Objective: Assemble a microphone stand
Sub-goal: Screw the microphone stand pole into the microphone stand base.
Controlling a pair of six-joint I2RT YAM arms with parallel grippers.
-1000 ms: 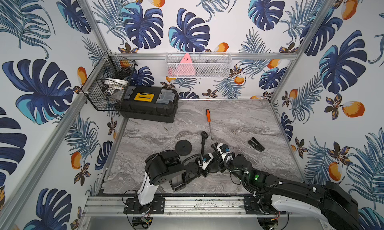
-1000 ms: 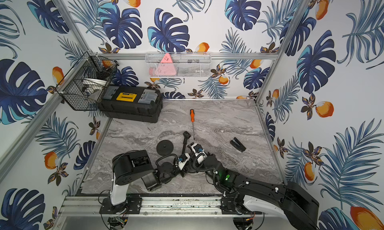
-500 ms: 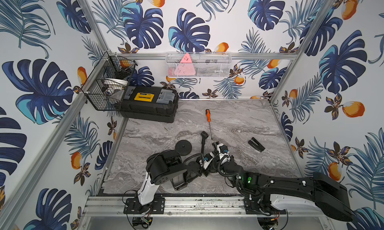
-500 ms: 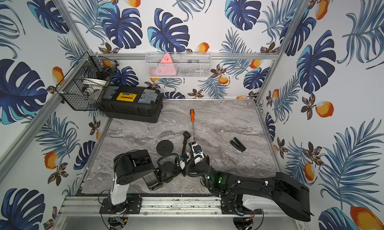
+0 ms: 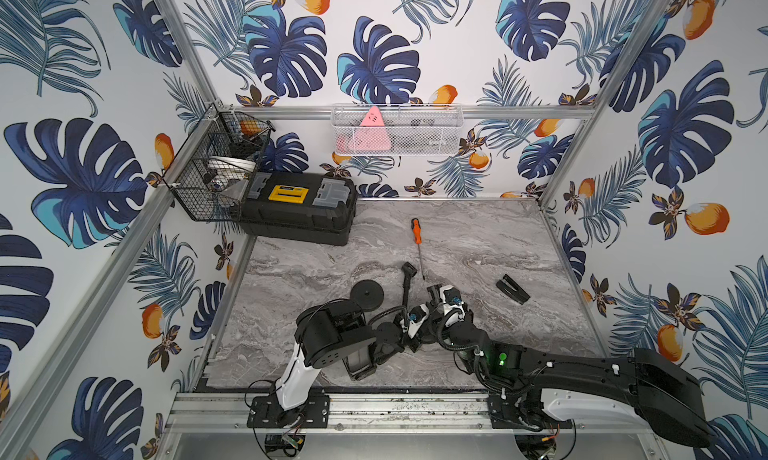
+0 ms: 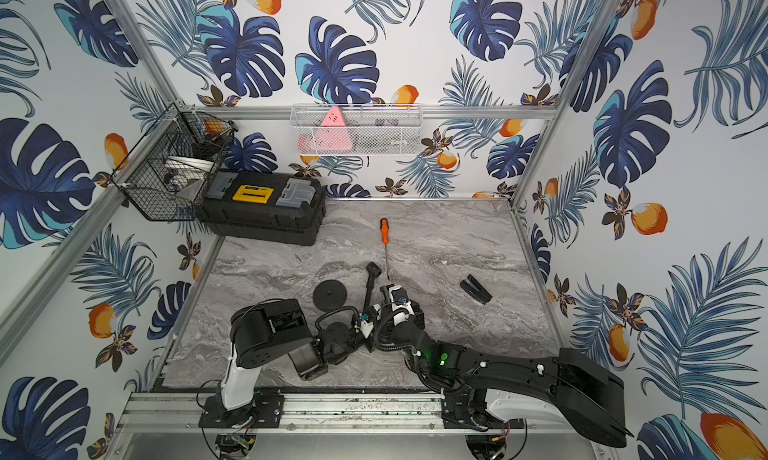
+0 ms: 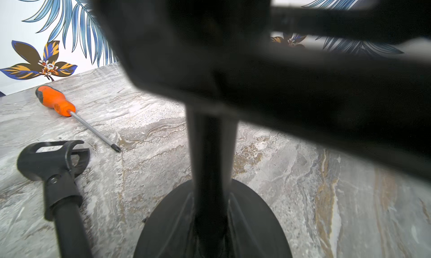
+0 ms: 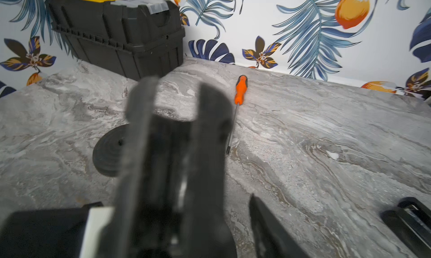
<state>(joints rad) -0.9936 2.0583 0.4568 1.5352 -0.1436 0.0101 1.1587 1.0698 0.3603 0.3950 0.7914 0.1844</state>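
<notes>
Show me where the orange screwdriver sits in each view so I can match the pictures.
Top view: screwdriver mid-table, handle toward the back wall.
Top view: screwdriver in the same spot, tip near the microphone clip.
Left wrist: screwdriver beyond the clip, handle toward the wall.
Right wrist: screwdriver on open table, off the corner of the black toolbox.
Shared landmark: the marble tabletop it lies on, in all four.

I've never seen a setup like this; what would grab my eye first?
Two black robot arms meet low at the front of the marble table. Just beyond them an orange-handled screwdriver lies mid-table, and a black toolbox sits in the far left corner.
</notes>
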